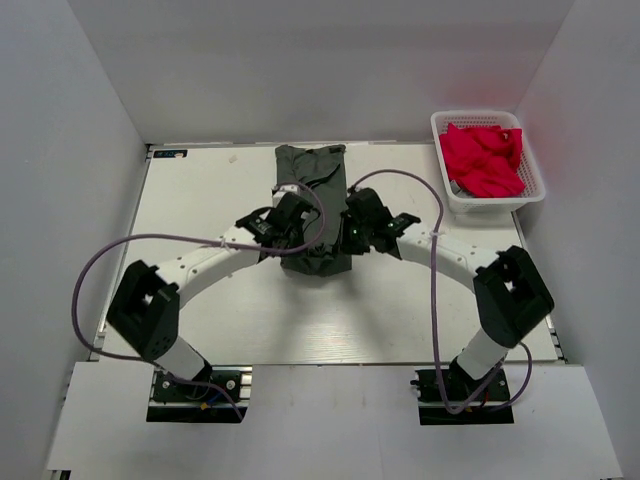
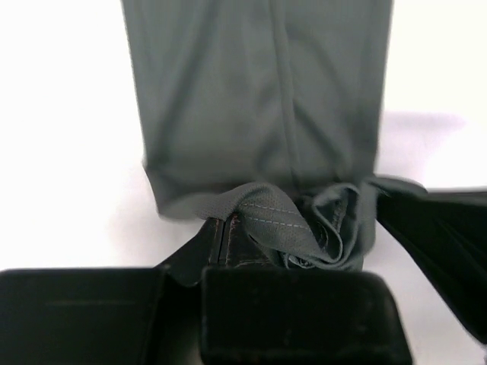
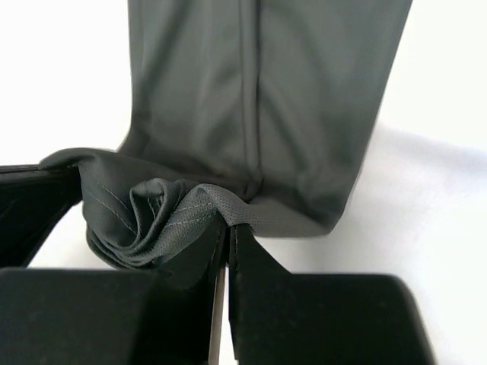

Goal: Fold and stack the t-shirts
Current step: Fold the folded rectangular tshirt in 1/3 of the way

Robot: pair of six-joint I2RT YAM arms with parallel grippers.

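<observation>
Hem of grey t-shirt [image 1: 312, 175] pinched by left gripper [image 2: 224, 232] and right gripper [image 3: 228, 228]; red t-shirts [image 1: 480, 160] seemingly crumpled in basket [image 1: 490, 205].

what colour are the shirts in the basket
Bright red-pink soft cloth t-shirts, clearest in the top external view.

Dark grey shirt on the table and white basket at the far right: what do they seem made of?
The dark charcoal-grey t-shirt looks like soft matte knit cloth: it bunches into limp folds, with stitched hem lines. The white mesh basket seems rigid plastic, going by its slotted walls and smooth rim.
</observation>
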